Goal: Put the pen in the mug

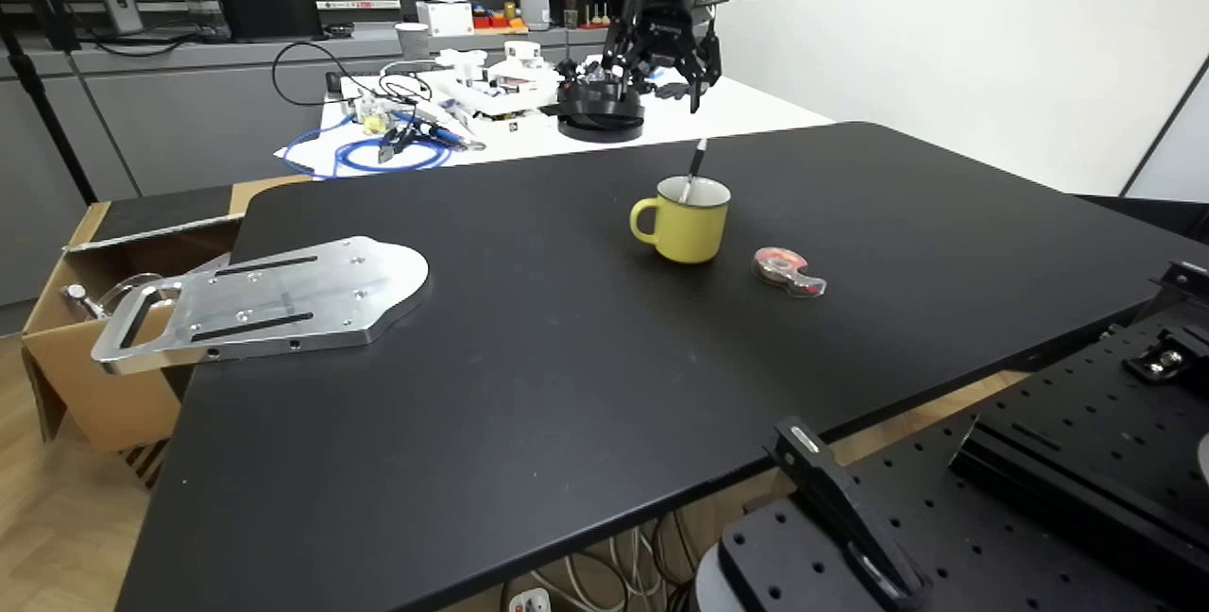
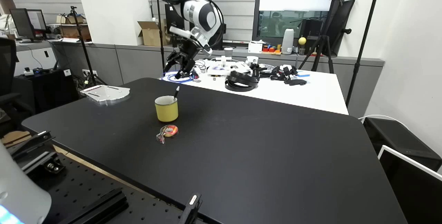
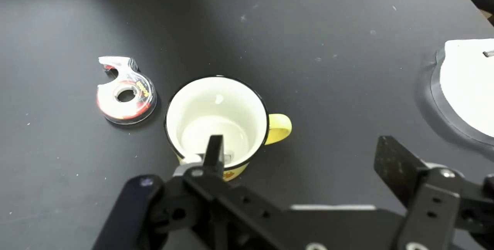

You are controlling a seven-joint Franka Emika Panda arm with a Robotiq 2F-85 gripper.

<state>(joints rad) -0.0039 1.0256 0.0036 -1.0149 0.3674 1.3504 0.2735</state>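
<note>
The pen (image 1: 698,159) is standing aslant inside the mug (image 1: 694,232), leaning against the rim with its upper end projecting; the placement is apparently meeting the task. The mug is resting upright, inward of the tabletop (image 1: 491,423) edge that is bordering the white table (image 2: 310,94). The tape dispenser (image 1: 789,270) is lying near the mug, toward the edge facing the mounting plate (image 1: 1067,461). The metal plate (image 1: 283,296) is overhanging the side edge. The gripper (image 3: 301,150) is hanging higher than the mug, apart from the pen, its fingers standing wide apart and gripping nothing.

Caution: a low sideways sweep would be risking contact with the projecting end, probably levering the pen out or tipping the mug. In the wrist view, a finger is partly covering the pen, hampering clearance checks.
</note>
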